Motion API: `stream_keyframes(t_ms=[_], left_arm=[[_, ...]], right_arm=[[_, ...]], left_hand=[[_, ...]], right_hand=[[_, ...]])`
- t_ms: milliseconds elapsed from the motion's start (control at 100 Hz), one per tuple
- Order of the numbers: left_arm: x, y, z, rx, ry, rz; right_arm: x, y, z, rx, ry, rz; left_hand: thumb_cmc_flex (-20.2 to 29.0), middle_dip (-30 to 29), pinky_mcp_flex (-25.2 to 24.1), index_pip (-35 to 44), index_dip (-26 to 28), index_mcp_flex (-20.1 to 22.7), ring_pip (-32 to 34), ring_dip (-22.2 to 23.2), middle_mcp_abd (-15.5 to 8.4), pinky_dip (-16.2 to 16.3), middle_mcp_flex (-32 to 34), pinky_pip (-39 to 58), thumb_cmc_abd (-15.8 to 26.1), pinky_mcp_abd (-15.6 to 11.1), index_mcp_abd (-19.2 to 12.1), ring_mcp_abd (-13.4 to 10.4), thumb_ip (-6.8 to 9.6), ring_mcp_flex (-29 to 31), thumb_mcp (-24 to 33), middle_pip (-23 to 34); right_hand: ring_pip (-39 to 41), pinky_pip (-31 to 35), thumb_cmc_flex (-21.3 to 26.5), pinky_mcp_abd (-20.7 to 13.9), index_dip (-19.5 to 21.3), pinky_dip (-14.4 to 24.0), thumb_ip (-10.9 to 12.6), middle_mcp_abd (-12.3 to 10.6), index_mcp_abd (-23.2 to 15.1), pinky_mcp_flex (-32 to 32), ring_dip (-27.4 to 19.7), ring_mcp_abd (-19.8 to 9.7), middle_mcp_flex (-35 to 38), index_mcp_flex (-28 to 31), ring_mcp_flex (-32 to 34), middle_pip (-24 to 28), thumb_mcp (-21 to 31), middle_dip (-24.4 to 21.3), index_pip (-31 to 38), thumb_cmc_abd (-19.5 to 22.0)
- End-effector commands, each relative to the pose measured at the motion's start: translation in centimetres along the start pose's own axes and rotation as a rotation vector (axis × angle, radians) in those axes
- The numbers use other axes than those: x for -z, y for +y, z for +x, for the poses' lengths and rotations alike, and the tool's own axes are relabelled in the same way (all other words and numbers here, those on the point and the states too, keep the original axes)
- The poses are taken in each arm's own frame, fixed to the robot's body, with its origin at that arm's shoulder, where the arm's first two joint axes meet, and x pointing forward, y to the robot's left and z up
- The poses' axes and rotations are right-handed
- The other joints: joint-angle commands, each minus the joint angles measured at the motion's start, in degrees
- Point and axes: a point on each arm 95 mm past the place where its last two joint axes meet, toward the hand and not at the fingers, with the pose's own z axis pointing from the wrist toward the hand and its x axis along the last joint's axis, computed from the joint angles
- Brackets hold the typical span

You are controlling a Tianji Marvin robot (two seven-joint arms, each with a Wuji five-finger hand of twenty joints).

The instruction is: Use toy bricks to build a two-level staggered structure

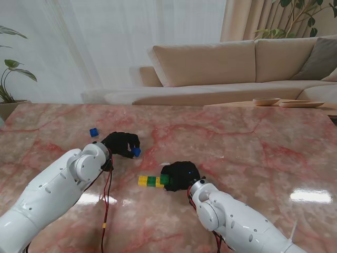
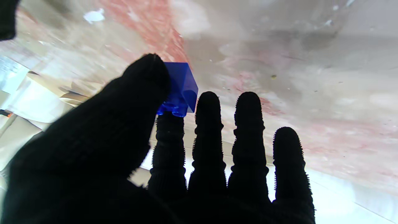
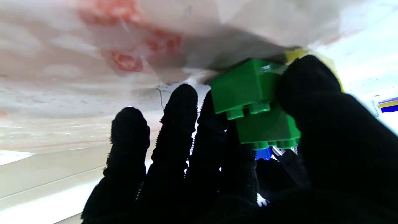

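Note:
My left hand [image 1: 121, 144], in a black glove, pinches a small blue brick [image 1: 136, 152] between thumb and index finger; in the left wrist view that blue brick [image 2: 180, 90] sits at the thumb tip just off the marble. My right hand [image 1: 181, 175] is closed on the right end of a short row of bricks [image 1: 152, 181], yellow then green, lying on the table. In the right wrist view two stacked green bricks [image 3: 255, 102] are held under the thumb, with a bit of yellow behind. A second blue brick [image 1: 93, 132] lies loose beyond my left hand.
The pink marble table [image 1: 253, 142] stretches wide to the right and far side. A beige sofa [image 1: 221, 63] stands behind it, and shallow wooden dishes [image 1: 287, 102] rest near the far right edge. Red cables [image 1: 107, 195] hang from my left arm.

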Motion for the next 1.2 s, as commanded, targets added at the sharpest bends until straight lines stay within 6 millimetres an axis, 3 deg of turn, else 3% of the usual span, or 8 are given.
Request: stream_keyframes(t_ms=[0,60,150,610,920,1190], left_arm=[[0.4,0.4,0.2,-0.008,0.005,-0.010],[0.7,0.3,0.7,-0.013,0.019,-0.018],[1.2,0.4,1.4,-0.012,0.035,-0.025],[2.5,1.5,4.3,-0.003,0.117,-0.031],[3.0,2.0,5.4,-0.001,0.152,-0.036],[3.3,2.4,6.0,-0.010,0.179,-0.054]], right_arm=[[0.5,-1.1,-0.2,0.000,-0.012,0.038],[0.5,-1.0,-0.1,0.003,-0.010,0.038],[0.5,-1.0,-0.1,0.002,-0.011,0.040],[0.5,-1.2,0.1,0.005,-0.014,0.030],[0.3,-1.4,0.3,-0.014,-0.026,0.015],[0.1,-1.5,0.4,-0.025,-0.023,0.014]], left_hand=[[-0.3,0.3,-0.1,4.8,2.0,7.0,-0.2,0.4,0.3,0.7,1.1,1.5,3.5,1.1,-1.9,1.4,0.29,2.2,0.1,-0.9],[-0.6,0.2,-0.2,4.5,2.0,7.0,-0.4,0.3,0.3,0.8,0.7,1.4,3.7,1.0,-1.8,1.5,0.26,2.1,-0.3,-0.9],[-0.6,-0.2,-0.1,4.1,2.1,6.9,-0.7,0.4,0.3,0.9,0.3,1.2,3.8,1.0,-1.6,1.4,0.33,1.9,-0.7,-0.7],[-1.1,-1.7,-0.5,3.2,3.4,6.5,-1.3,0.6,0.5,1.4,-0.7,0.7,3.4,1.0,-1.1,1.4,0.23,1.8,-1.5,0.4],[-1.8,-3.4,-0.7,2.6,4.4,6.2,-1.6,0.8,0.6,1.7,-1.5,0.3,3.2,1.1,-0.8,1.5,-0.02,1.5,-2.3,1.0],[-2.3,-7.7,-1.0,2.0,5.0,6.1,-1.8,0.9,0.5,2.1,-2.2,-0.6,3.4,1.1,-0.7,1.5,-0.08,1.3,-3.3,2.2]], right_hand=[[-0.1,-0.3,0.8,-1.3,0.8,0.2,1.4,0.2,-1.3,-0.5,1.0,-1.9,-0.8,-0.4,-2.2,-2.0,3.9,-4.1,-0.9,1.3],[-0.4,-0.6,-0.2,-1.4,2.2,0.4,3.2,0.4,-0.6,-0.9,0.8,-1.8,-1.8,-0.4,-2.7,-1.6,4.7,-7.6,-3.3,1.4],[-0.5,-0.8,-1.3,-1.5,2.7,0.5,5.6,0.7,0.7,-1.3,0.8,-1.8,-3.3,-1.2,-3.5,-1.9,5.3,-8.4,-4.9,1.1],[-0.3,-1.1,-3.8,-2.0,2.9,0.8,5.4,1.9,3.3,-2.4,0.9,-2.1,-8.9,-5.5,-5.5,-2.6,6.1,-9.6,-8.9,-2.5],[1.6,-0.2,-3.8,-2.4,6.5,0.9,5.9,1.0,1.8,-1.3,1.4,-2.5,-7.0,-3.4,-4.2,1.0,2.2,-7.7,-6.8,3.3],[2.7,0.7,-3.5,-2.2,7.2,0.8,6.2,0.6,0.9,-0.3,1.9,-2.5,-4.4,-1.1,-2.5,2.2,1.7,-6.3,-5.6,4.0]])
